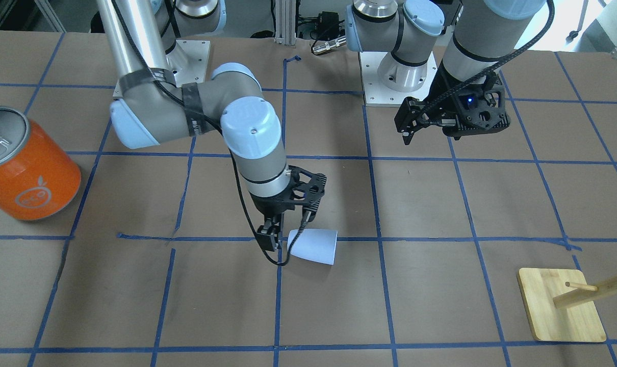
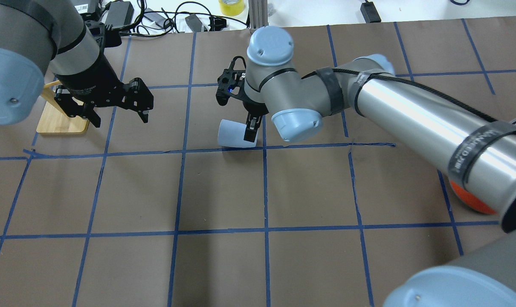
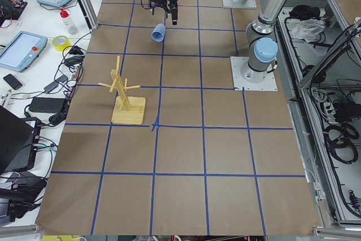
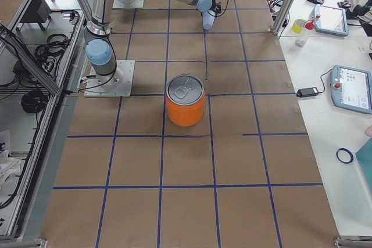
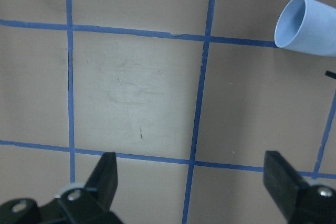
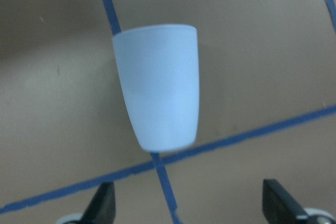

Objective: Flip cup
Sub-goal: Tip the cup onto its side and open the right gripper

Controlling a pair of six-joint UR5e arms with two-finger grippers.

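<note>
The pale lavender-blue cup lies on its side on the brown table, its mouth toward the robot's left. It also shows in the overhead view, the left wrist view and the right wrist view. My right gripper points down just above the cup's narrow base end, jaws wide open and empty. My left gripper hovers open and empty well away from the cup, near its own base.
A large orange can with a silver lid stands at the table's end on the robot's right. A wooden peg stand on a square base stands on the robot's left. Blue tape lines grid the table.
</note>
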